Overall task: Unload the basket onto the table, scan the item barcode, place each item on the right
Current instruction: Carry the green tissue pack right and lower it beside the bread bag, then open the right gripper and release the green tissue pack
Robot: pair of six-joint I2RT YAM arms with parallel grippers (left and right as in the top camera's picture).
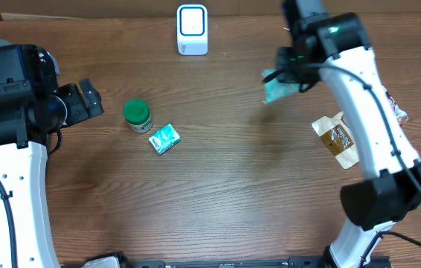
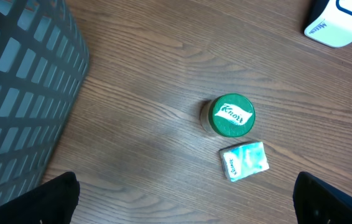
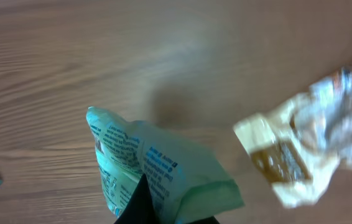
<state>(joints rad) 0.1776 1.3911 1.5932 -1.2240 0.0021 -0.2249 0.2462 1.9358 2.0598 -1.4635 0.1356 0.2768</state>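
While your right gripper [image 1: 291, 73] pinched the pale green, crinkled plastic packet [image 1: 274, 89] above the wooden table [image 1: 233, 186], carrying it off to the right to set it down appeared the step in hand; next you needed to release it on the table at the right, by the other packets. Your left gripper [image 1: 84, 100] stood spread. No barcode could be made out among the blurred print.

Table [image 1: 218, 201]: brown wood grain, matt. Green pouch [image 3: 170, 168]: thin printed film, creased, slightly glossy. Scanner [image 1: 192, 30]: smooth white plastic. Basket [image 2: 14, 93]: grey plastic lattice. Jar lid [image 2: 232, 116]: glossy green plastic.
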